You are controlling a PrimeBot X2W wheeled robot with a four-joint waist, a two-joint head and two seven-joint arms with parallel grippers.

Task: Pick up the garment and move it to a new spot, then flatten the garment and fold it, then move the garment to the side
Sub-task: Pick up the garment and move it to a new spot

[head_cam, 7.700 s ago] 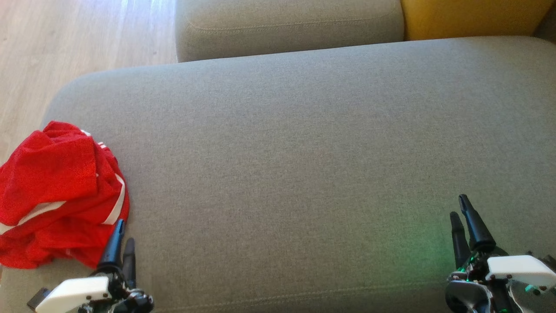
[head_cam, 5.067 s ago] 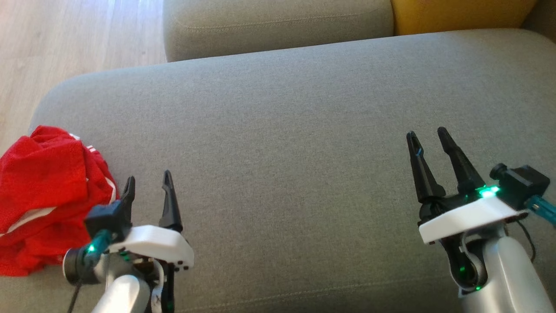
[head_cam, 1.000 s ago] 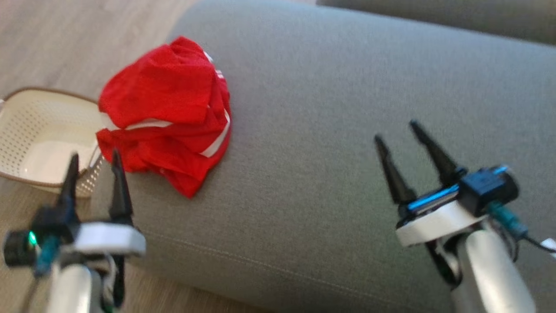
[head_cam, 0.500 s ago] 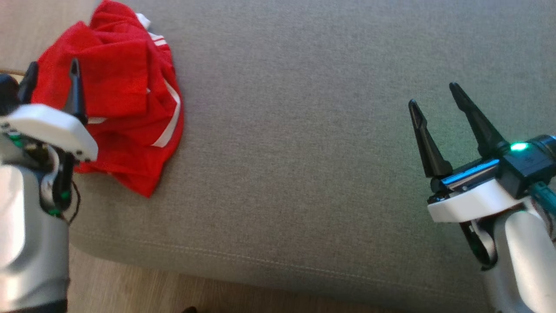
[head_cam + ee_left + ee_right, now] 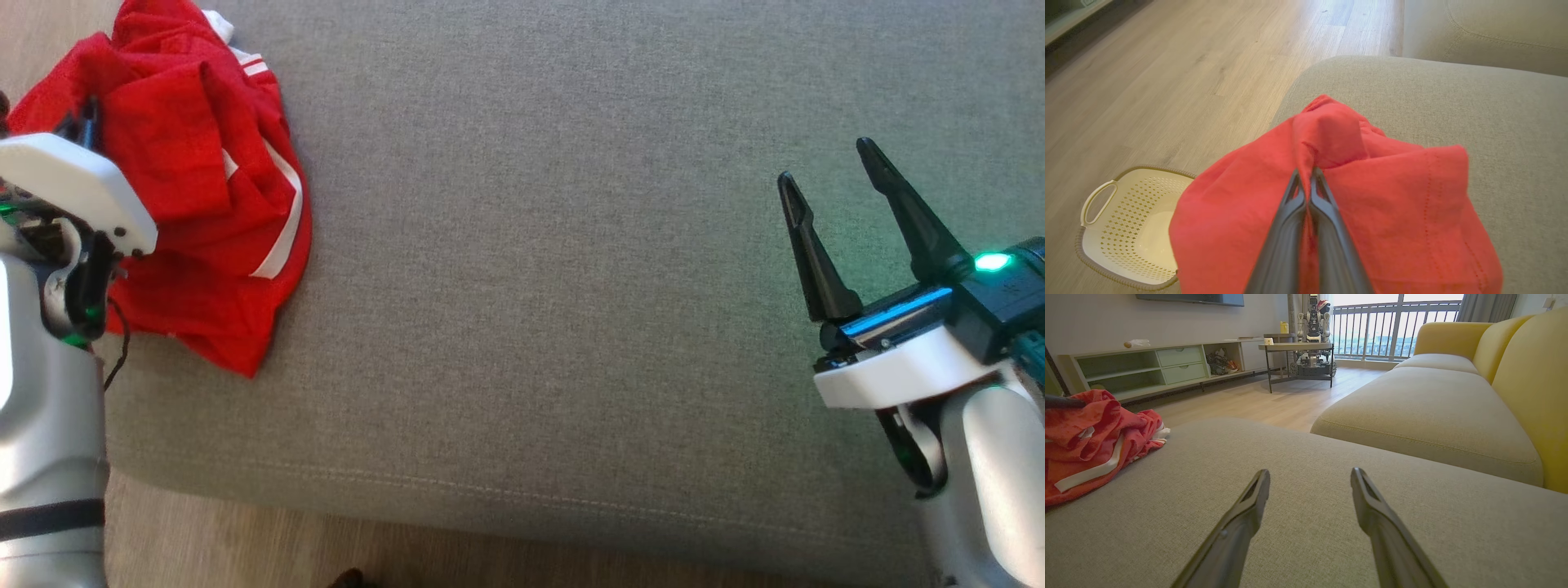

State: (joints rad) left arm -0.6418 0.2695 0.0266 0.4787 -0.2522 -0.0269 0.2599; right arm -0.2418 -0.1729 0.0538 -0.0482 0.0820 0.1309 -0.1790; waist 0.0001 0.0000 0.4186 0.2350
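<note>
Where the left tool (image 5: 1306, 171) meets the red garment (image 5: 1392, 196), its two dark fingers are pressed together on a raised fold of the cloth, which bunches up around their tips. The garment lies crumpled at a corner of the grey sofa cushion (image 5: 571, 286), spreading to both sides of the left tool and past its tips. White stripes show on the cloth in the head view. To the left of this tool in its wrist view, a cream perforated basket (image 5: 1126, 228) sits on the wooden floor (image 5: 1188, 81) beside the cushion's edge. The right tool (image 5: 826, 161) hovers over bare cushion, well apart from the garment, with its fingers spread wide and nothing between them. Ahead of its tips lies a second seat cushion (image 5: 1433, 400), with a yellow backrest (image 5: 1531, 388) to its right.
</note>
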